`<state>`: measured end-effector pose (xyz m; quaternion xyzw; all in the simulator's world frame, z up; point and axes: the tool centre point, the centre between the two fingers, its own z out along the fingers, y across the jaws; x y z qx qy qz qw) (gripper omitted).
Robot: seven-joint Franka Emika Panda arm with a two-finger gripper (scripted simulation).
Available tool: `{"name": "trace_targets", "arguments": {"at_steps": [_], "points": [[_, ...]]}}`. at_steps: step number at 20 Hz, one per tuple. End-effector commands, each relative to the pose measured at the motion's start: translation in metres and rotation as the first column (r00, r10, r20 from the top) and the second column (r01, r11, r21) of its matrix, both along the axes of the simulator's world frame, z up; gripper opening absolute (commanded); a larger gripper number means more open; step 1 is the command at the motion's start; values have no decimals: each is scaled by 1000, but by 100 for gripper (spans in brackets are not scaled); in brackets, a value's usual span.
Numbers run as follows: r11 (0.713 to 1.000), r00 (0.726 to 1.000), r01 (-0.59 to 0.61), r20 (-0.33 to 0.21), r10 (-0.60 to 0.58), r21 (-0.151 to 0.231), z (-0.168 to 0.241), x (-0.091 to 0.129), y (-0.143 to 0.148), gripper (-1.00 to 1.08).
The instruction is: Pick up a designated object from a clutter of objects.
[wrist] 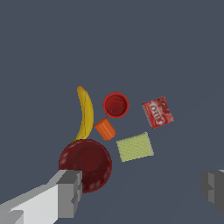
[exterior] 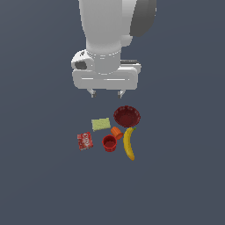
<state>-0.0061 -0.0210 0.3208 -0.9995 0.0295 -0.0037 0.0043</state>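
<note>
The pincer [exterior: 106, 93] hangs above the bench [exterior: 39, 184], released, its two fingers spread wide with nothing between them. Below it lies the clutter: the dark red bowl [exterior: 127, 116] nearest beneath the fingers, then the sponge [exterior: 101, 124], orange piece [exterior: 116, 132], banana [exterior: 128, 143] and red cup [exterior: 109, 143]. The red box [exterior: 85, 141] lies flat beyond the sponge, clear of the cup, untouched.

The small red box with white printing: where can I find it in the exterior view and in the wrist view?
Exterior view: the red box lies flat at the exterior view's left end of the clutter, apart from the red cup beside it.
Wrist view: the red box lies beyond the open gripper, past the sponge.
Shared landmark: the red cup, the round item nearest the box in both views.
</note>
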Motion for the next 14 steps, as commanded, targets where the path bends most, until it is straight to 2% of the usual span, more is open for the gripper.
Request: {"name": "trace_targets", "arguments": {"at_steps": [1,10,14], "points": [[1000,1000,0,0,0,0,0,0,0,100],[998,997,64,29,-65,29,8,5,-16,100],[998,998,62,29,-63,29,7,5,-15,100]]}}
